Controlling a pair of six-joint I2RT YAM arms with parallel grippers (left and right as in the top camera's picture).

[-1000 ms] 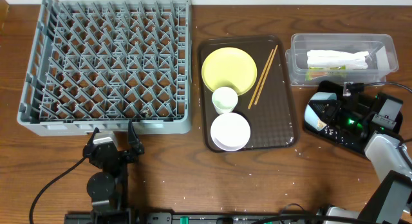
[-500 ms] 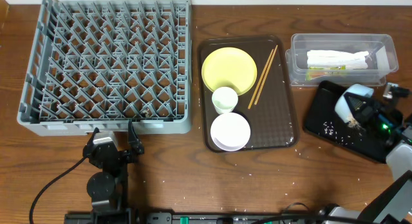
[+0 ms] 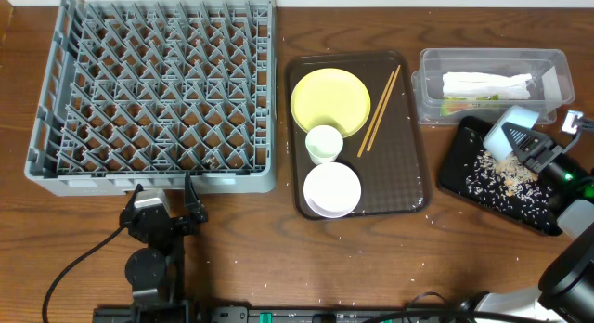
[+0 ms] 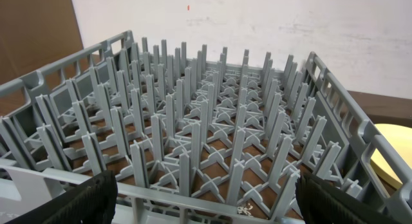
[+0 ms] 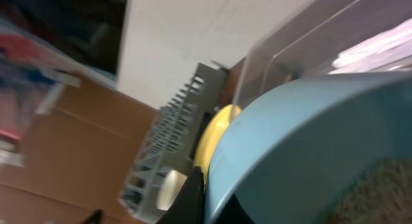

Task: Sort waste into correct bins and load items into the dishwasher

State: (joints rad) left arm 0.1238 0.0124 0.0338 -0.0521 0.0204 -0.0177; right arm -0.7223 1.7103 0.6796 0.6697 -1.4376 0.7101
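The light blue bowl [image 3: 513,131] hangs tipped on its side over the black tray [image 3: 457,173], and my right gripper [image 3: 532,149] is shut on its rim. Beige food scraps [image 3: 506,182] lie scattered across that tray. In the right wrist view the light blue bowl [image 5: 309,140] fills the lower right of the frame, its rim pinched in the right gripper [image 5: 205,188], with scraps [image 5: 380,192] below. The clear tub [image 3: 427,82] holds the white wrapper [image 3: 487,83] and the green sachet [image 3: 459,104]. My left gripper [image 3: 162,204] stands open in front of the grey dishwasher rack [image 3: 153,86], nothing between its fingers [image 4: 84,201].
A brown serving tray [image 3: 404,165] in the middle carries a yellow plate [image 3: 330,101], a small white cup [image 3: 324,143], a white bowl [image 3: 332,188] and wooden chopsticks [image 3: 380,109]. The grey rack [image 4: 212,140] holds no dishes. Tiny crumbs dot the wood.
My right gripper swung right and tipped the blue bowl over. Food scraps have spilled out onto the black tray. The left arm stayed still.
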